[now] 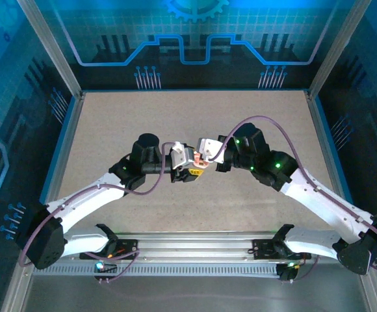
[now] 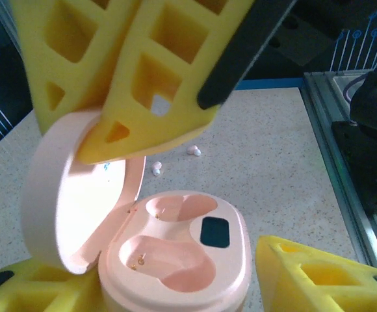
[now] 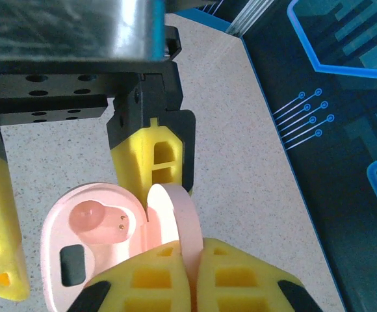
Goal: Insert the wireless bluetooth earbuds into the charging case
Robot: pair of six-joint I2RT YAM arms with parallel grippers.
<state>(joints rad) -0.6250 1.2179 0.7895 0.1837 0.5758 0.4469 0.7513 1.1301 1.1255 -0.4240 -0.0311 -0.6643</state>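
The pink charging case stands open, its two moulded pockets empty, with a dark window beside them. My left gripper is closing on the case's base, one yellow foam finger on each side. My right gripper is shut on the raised lid, pinching its rim. Two tiny whitish earbuds lie on the speckled table just beyond the case, the second earbud a little farther right. From above, both grippers meet at the case mid-table.
The speckled table is walled by blue-lit panels at the back and both sides. An aluminium rail runs along the near edge by the arm bases. The table's metal side frame is close on the right in the left wrist view.
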